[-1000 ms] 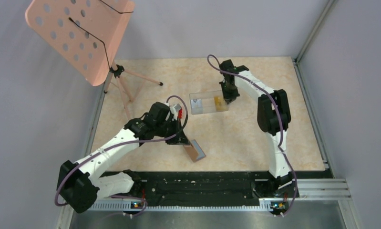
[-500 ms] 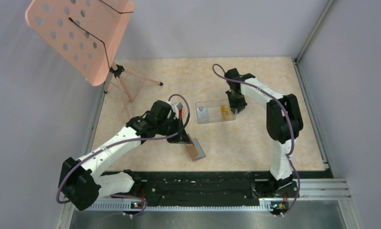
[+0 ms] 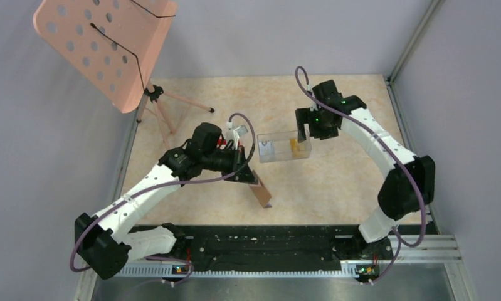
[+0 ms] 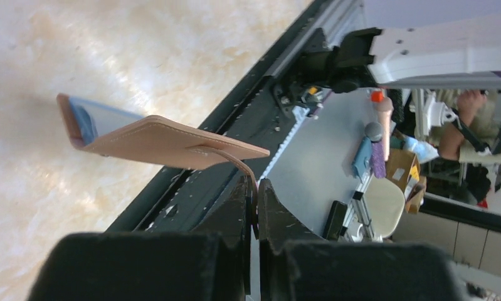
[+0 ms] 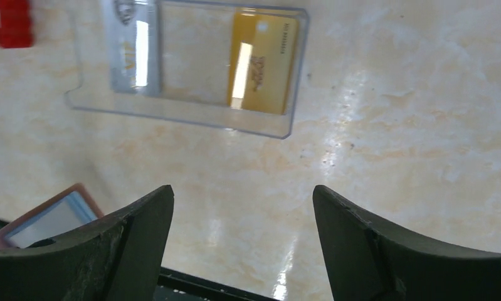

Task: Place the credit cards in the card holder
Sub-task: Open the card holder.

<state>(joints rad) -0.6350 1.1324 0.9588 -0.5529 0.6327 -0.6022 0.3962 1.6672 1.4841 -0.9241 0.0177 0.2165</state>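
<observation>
You have two credit cards in view, both flat inside the clear plastic box: yellow-orange card at the box's 3 o'clock end in the right wrist view, pale card at its 9 o'clock end, well apart. Neither card is in the card holder yet

Top view: same box sits mid-table, yellow-orange card toward 3 o'clock, pale card toward 9 o'clock

Card holder is at roughly 7 o'clock from the box, clear of it. It's tilted, one end up at the left gripper, the other down near the table; you can't tell if that low end touches. Left wrist view shows the card holder edge-on, tan face up, blue lining showing at the far end where it gapes slightly. Its strap curls off the tan face down into the left gripper, jaws pressed together, pinching that strap

Right gripper has its fingers spread wide with nothing between them, just bare table; box is at 12 o'clock in its own view, a corner of the card holder at 8 o'clock. From the top, the right gripper hangs just off the box's 1 o'clock corner

Pink perforated stand on its tripod is out at 10 o'clock of the table, well apart from everything
</observation>
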